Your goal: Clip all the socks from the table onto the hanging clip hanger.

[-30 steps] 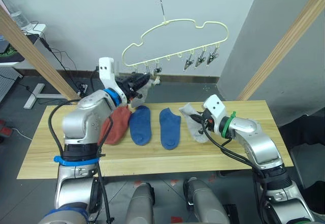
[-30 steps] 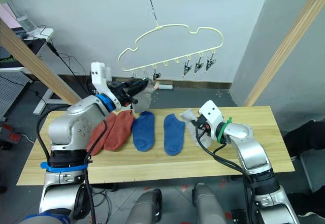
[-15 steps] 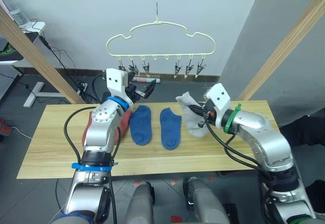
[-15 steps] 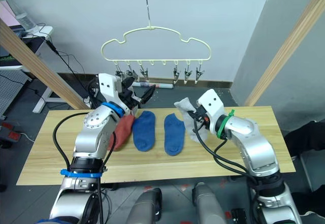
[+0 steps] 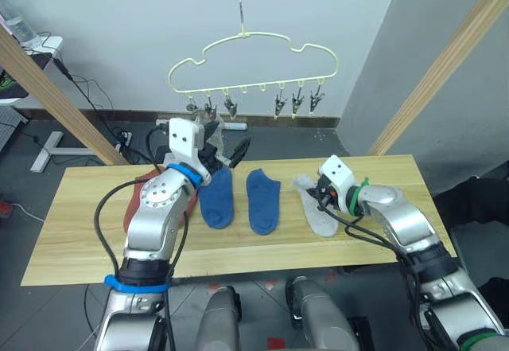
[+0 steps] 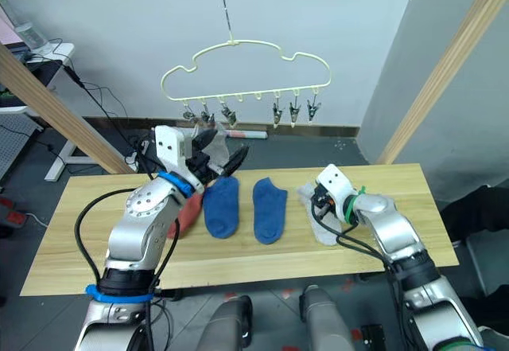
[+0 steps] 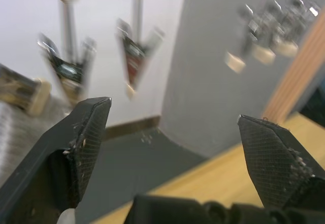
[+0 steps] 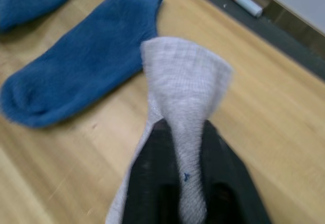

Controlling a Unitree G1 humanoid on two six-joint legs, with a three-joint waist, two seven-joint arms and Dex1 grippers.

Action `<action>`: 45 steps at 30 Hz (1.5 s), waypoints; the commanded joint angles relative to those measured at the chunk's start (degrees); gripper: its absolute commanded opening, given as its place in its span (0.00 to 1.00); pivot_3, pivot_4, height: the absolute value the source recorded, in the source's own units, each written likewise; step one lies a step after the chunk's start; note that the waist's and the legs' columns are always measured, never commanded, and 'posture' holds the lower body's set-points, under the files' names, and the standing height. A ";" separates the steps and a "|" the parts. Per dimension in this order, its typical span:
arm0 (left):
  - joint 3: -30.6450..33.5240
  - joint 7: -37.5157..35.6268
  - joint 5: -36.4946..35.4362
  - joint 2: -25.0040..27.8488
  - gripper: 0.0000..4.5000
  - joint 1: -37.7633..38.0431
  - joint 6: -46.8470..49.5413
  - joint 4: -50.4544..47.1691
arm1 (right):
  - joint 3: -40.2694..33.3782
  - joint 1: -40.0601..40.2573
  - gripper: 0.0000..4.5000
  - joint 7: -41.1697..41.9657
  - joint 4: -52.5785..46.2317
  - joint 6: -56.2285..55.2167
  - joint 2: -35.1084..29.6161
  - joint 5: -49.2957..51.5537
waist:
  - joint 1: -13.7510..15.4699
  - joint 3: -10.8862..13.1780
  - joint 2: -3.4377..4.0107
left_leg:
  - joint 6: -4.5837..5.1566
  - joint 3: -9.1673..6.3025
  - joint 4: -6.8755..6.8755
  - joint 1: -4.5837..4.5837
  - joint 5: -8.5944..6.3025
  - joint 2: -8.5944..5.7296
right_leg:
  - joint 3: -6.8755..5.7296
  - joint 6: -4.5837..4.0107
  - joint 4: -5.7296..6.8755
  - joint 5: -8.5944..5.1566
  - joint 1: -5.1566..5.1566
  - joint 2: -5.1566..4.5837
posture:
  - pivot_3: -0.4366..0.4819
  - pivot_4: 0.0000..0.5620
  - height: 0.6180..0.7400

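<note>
The pale yellow clip hanger (image 5: 254,52) hangs level above the table's (image 5: 71,235) far edge, its silver clips (image 5: 278,106) in a row. My left gripper (image 5: 229,146) is open just below the left-hand clips (image 7: 134,56), nothing between its fingers (image 7: 84,137). A pale grey piece (image 6: 209,140) shows behind it; I cannot tell whether it is clipped. My right gripper (image 5: 320,198) is shut on a light grey sock (image 8: 185,76) that lies on the table (image 5: 320,216). Two blue socks (image 5: 216,198) (image 5: 262,200) lie side by side. A rust-red sock (image 5: 137,204) peeks out beside my left arm.
Slanted wooden frame posts stand at the left (image 5: 48,88) and right (image 5: 437,64) of the table. A marker (image 6: 248,134) lies on the floor behind the table. Bare planks stretch along the near edge and at both ends.
The right gripper has come down, and the grey sock it held up now lies on the table. The hanger, tilted a second ago, hangs level. The left gripper has dropped slightly below the clips.
</note>
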 commanded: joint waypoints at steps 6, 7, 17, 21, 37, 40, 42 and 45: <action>0.63 -1.82 -0.41 2.47 0.99 2.13 -0.56 -5.05 | -1.05 -0.11 0.81 1.68 3.58 -5.22 -1.27 -1.67 | 1.38 0.00 0.00 | 0.00 -0.03 0.02 -0.09 0.00 -0.04 | -0.04 0.00 -0.09 0.00 -0.01 -0.05 | 0.44 0.46 1.00; 0.78 -1.90 -0.42 2.68 0.99 2.59 -0.77 -5.22 | -1.45 0.62 0.89 1.40 1.29 -4.82 -1.90 -1.83 | 1.41 0.00 0.00 | 0.01 -0.03 0.03 -0.11 0.00 -0.05 | -0.04 0.00 -0.10 0.00 -0.01 -0.07 | 0.44 0.45 1.00; 3.49 4.99 -0.14 -0.67 0.99 1.41 -1.53 -4.21 | -12.69 1.36 0.99 -3.76 -35.96 14.51 4.01 12.12 | 0.98 -0.01 0.00 | -0.01 -0.10 0.08 -0.06 0.00 0.05 | -0.09 0.01 0.05 0.01 -0.03 0.01 | 0.40 0.44 1.00; 2.90 5.52 0.11 -2.51 0.99 0.56 -3.64 -3.68 | -14.02 -1.05 0.99 -6.59 -42.62 17.60 7.29 16.00 | 1.16 0.01 0.00 | -0.01 -0.12 0.10 -0.05 0.01 0.05 | -0.10 0.01 0.09 0.00 -0.02 0.03 | 0.39 0.48 1.00; 2.43 7.41 2.65 -4.34 0.69 -9.70 -8.16 8.54 | -13.55 -9.88 1.00 -9.70 -43.39 18.92 7.32 21.54 | 0.59 2.87 0.17 | 0.09 -0.07 0.03 -0.41 0.00 0.00 | -0.08 0.00 -0.14 0.00 -0.26 -0.04 | 0.31 0.71 1.00; 2.58 7.80 3.11 -4.25 0.69 -10.12 -8.71 9.07 | -12.54 -10.58 1.00 -8.87 -43.33 17.86 6.29 21.87 | 0.22 3.18 0.19 | 0.23 -0.04 0.02 -0.49 -0.09 -0.01 | -0.07 0.01 -0.20 -0.01 -0.30 -0.09 | 0.31 0.71 1.00; 2.82 8.32 3.21 -4.26 0.69 -10.33 -8.74 8.54 | -12.71 -10.96 1.00 -9.53 -43.38 18.08 7.01 22.64 | -0.09 3.40 0.17 | 0.30 -0.04 0.01 -0.50 -0.14 0.00 | -0.08 0.01 -0.22 -0.01 -0.31 -0.11 | 0.31 0.71 1.00; 3.18 8.88 3.29 -3.95 0.69 -9.24 -8.23 6.59 | -12.51 -10.92 1.00 -10.20 -43.55 18.16 7.37 23.02 | -0.22 3.77 0.16 | 0.31 -0.05 0.00 -0.50 -0.15 0.00 | -0.09 0.01 -0.23 -0.02 -0.31 -0.11 | 0.32 0.71 1.00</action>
